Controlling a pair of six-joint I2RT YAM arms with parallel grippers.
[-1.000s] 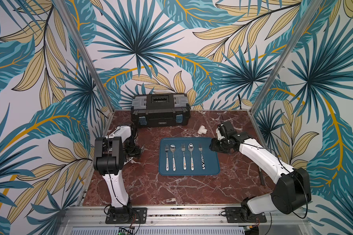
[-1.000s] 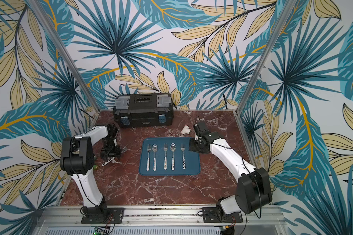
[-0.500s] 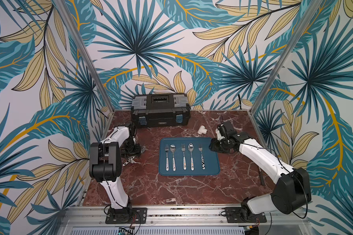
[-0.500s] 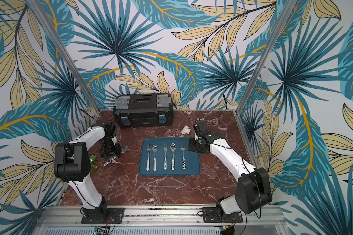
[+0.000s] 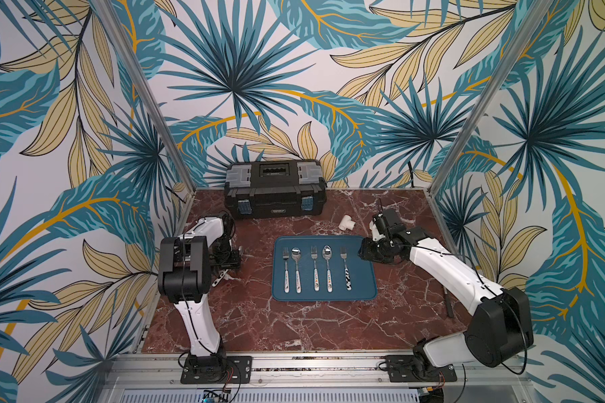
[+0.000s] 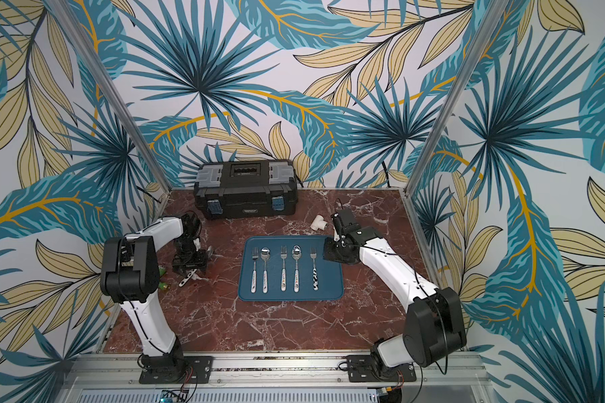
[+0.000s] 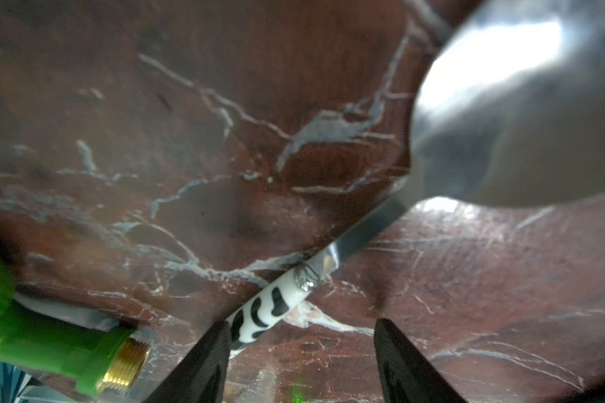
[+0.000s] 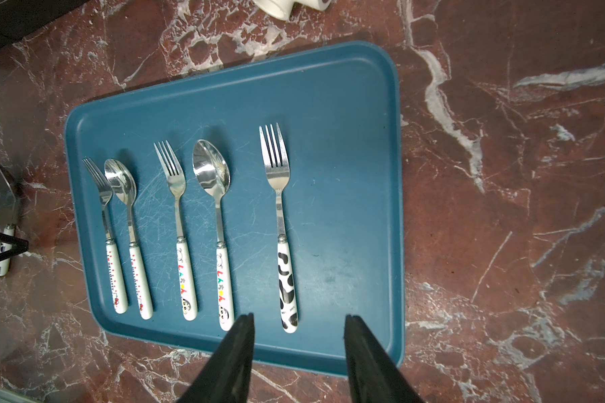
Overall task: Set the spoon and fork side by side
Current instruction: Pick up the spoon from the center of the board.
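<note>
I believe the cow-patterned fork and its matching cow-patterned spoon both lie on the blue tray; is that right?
Not quite: only the white-handled, cow-patterned metal fork lies on the blue rectangular tray; the matching cow-patterned spoon lies on the red marble table, as the left wrist view shows.
</note>
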